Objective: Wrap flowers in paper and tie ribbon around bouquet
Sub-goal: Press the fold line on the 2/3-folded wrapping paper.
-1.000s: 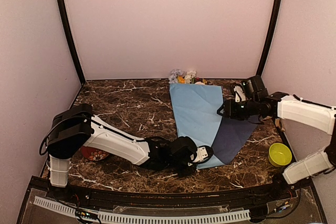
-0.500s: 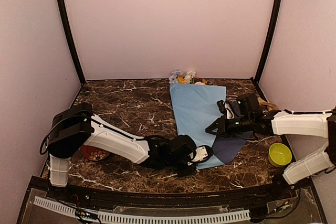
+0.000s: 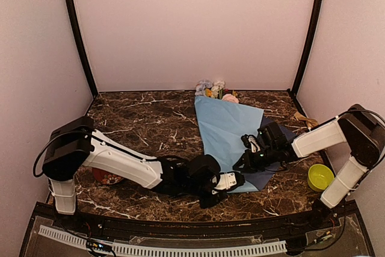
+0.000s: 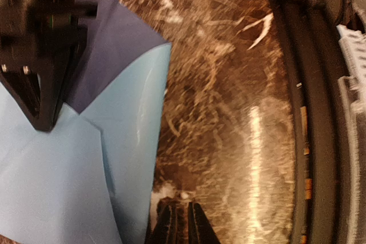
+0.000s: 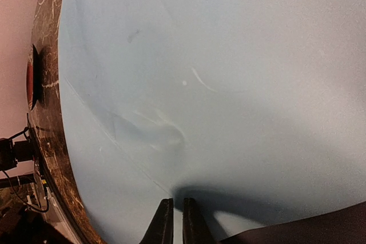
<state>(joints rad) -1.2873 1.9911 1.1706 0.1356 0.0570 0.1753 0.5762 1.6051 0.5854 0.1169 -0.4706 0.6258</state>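
Observation:
The paper (image 3: 224,126) lies folded on the marble table, light blue face up, with a navy flap (image 3: 272,170) showing at its right. The flowers' heads (image 3: 213,88) poke out at its far end by the back wall; their stems are hidden under the paper. My left gripper (image 3: 233,180) is shut, low on the table at the paper's near tip; its fingers (image 4: 182,222) are just above bare marble beside the light-blue edge (image 4: 131,141). My right gripper (image 3: 245,162) is shut, tips (image 5: 173,221) down on the light-blue paper (image 5: 229,84). A tan ribbon (image 3: 302,118) lies at the far right.
A yellow-green bowl (image 3: 320,177) stands at the right front. A red patterned dish (image 3: 108,177) sits half hidden under the left arm and shows at the left edge (image 5: 30,84) of the right wrist view. Pink walls enclose the table on three sides.
My right gripper came down and toward the near left onto the paper, and its jaws closed. The paper's right side shifted, covering more navy. The left gripper shifted and rose a little.

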